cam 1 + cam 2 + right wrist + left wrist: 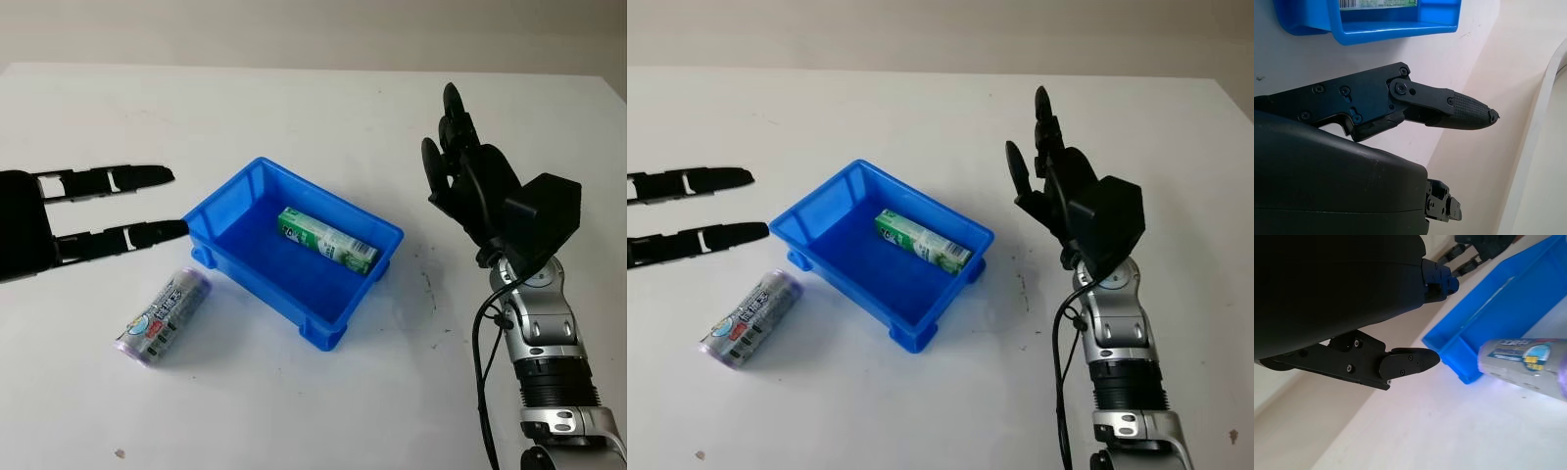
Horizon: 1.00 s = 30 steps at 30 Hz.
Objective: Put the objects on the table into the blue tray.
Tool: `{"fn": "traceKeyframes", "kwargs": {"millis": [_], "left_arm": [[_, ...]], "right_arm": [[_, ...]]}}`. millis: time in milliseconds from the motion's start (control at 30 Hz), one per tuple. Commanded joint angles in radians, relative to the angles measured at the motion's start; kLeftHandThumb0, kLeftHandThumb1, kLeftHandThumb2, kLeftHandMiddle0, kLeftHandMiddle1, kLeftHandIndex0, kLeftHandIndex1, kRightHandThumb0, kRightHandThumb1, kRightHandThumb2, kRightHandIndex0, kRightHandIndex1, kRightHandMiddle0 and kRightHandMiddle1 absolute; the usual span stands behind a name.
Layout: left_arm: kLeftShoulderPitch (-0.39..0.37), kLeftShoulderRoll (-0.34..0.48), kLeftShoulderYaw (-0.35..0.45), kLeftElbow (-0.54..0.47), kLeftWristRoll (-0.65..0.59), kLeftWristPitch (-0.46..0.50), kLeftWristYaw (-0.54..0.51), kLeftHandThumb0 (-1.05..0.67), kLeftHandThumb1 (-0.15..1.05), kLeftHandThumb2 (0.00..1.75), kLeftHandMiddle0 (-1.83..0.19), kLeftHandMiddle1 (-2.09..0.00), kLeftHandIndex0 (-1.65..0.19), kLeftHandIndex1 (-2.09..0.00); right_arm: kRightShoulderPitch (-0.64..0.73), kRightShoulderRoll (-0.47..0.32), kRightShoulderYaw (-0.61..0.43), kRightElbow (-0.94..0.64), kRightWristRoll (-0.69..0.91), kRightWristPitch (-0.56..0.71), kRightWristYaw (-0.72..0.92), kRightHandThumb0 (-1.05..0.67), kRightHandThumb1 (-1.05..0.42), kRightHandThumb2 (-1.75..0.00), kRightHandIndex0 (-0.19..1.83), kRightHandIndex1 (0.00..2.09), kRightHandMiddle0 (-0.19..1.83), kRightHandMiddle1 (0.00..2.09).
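Observation:
A blue tray (333,308) sits mid-table with a green and white carton (326,240) lying inside it. A silver and purple can (165,315) lies on its side on the table, just off the tray's near left corner; it also appears as the can (1525,363) in the left wrist view. My left hand (147,204) is open above the table at the left, its fingers pointing toward the tray, the can below and in front of it. My right hand (453,147) is open, raised to the right of the tray, holding nothing.
The white table (294,108) stretches behind and around the tray. Small dark marks (428,284) dot the surface right of the tray. The right arm's cable (480,362) hangs beside its forearm.

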Motion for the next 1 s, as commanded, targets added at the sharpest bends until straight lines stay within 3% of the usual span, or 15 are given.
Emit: {"fn": "traceKeyframes", "kwargs": {"millis": [0,233,467,767,967], "left_arm": [[-0.021,0.043,-0.015,-0.027,-0.016,-0.030,-0.016,-0.20,1.05,0.48,0.02,-0.05,0.00,-0.05],[-0.049,0.044,-0.007,-0.113,-0.090,-0.159,-0.132,-0.19,1.05,0.50,0.07,-0.04,0.03,-0.04],[-0.031,0.048,-0.019,-0.168,-0.037,-0.136,-0.124,-0.14,1.05,0.48,0.13,-0.04,0.10,-0.03],[0.044,0.049,-0.026,-0.204,-0.123,-0.262,-0.202,-0.07,1.05,0.44,0.10,-0.07,0.10,-0.06],[0.116,0.060,-0.015,-0.207,-0.133,-0.240,-0.244,-0.05,1.05,0.46,0.05,-0.07,0.07,-0.07]], "right_arm": [[-0.008,0.003,-0.002,0.012,-0.004,-0.019,-0.002,-0.69,-1.05,-0.61,-0.19,0.00,-0.19,0.00],[-0.014,0.006,0.000,0.024,-0.012,-0.022,-0.008,-0.69,-1.05,-0.61,-0.19,0.00,-0.19,0.00],[-0.005,-0.002,0.005,0.035,-0.032,-0.040,-0.009,-0.71,-1.05,-0.62,-0.19,0.00,-0.19,0.00],[-0.003,0.003,0.001,0.035,-0.028,-0.036,-0.014,-0.71,-1.05,-0.62,-0.19,0.00,-0.19,0.00],[0.000,0.004,-0.003,0.038,-0.025,-0.041,-0.020,-0.72,-1.05,-0.61,-0.19,0.00,-0.19,0.00]]}}
